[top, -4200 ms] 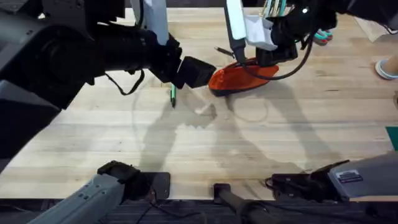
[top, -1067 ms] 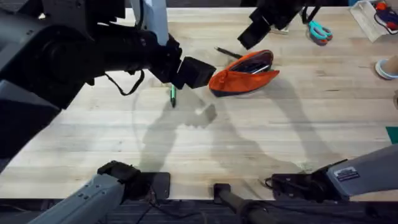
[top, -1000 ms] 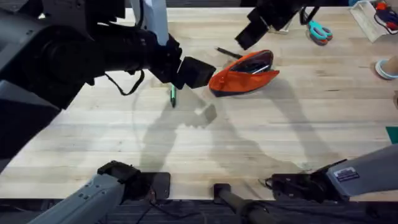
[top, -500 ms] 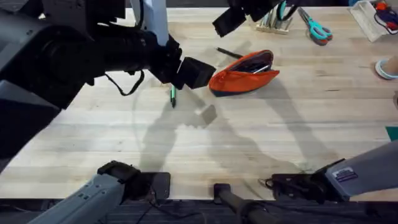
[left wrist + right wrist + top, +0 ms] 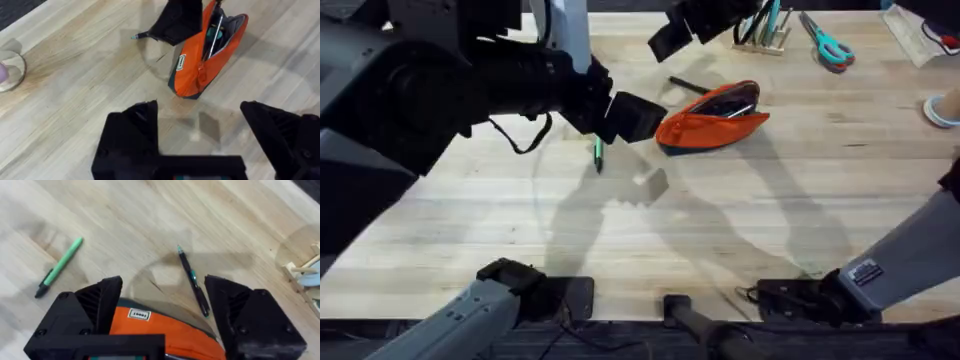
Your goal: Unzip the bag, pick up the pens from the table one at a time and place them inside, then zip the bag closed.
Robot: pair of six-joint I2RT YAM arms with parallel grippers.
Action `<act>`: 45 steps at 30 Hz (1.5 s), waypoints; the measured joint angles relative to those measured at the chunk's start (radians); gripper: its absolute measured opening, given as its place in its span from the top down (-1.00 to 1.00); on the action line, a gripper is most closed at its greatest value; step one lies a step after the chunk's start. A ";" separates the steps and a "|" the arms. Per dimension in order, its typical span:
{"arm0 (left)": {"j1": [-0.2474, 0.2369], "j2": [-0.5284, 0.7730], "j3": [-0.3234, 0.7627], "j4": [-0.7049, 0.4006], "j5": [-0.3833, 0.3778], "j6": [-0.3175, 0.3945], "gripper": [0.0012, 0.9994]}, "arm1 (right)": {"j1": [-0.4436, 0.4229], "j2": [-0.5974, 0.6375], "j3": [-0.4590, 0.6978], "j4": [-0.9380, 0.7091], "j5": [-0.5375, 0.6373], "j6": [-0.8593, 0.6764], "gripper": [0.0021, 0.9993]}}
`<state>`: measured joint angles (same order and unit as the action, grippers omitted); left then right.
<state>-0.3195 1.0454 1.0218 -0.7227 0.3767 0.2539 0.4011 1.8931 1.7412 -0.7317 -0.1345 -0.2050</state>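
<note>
Bag [image 5: 712, 118] unzipped, mouth gaping, lying toward table's far edge, long axis roughly along that edge. Black pen [image 5: 193, 282] just beyond bag; green pen [image 5: 598, 152] on near side. Right hand [image 5: 162, 307] spread wide, empty, above bag. Left hand [image 5: 200, 135] wide, empty. Risk: descending fingers nudge bag, rolling black pen away.

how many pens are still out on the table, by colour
green pen: 1
black pen: 1
total: 2, both lying on the table outside the open bag
</note>
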 joint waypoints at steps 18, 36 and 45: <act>0.000 0.000 0.000 0.000 0.000 0.000 -0.99 | 0.000 0.213 0.001 0.057 0.096 0.027 -0.99; 0.000 0.000 0.000 0.000 0.000 0.000 -0.99 | -0.003 0.308 0.003 0.078 0.142 0.030 -0.99; 0.000 0.000 0.000 0.000 0.000 0.000 -0.99 | -0.002 0.311 0.004 0.082 0.139 0.041 0.32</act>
<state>-0.3195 1.0454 1.0215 -0.7227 0.3763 0.2539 0.3992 2.2044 1.7451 -0.6498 0.0044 -0.1635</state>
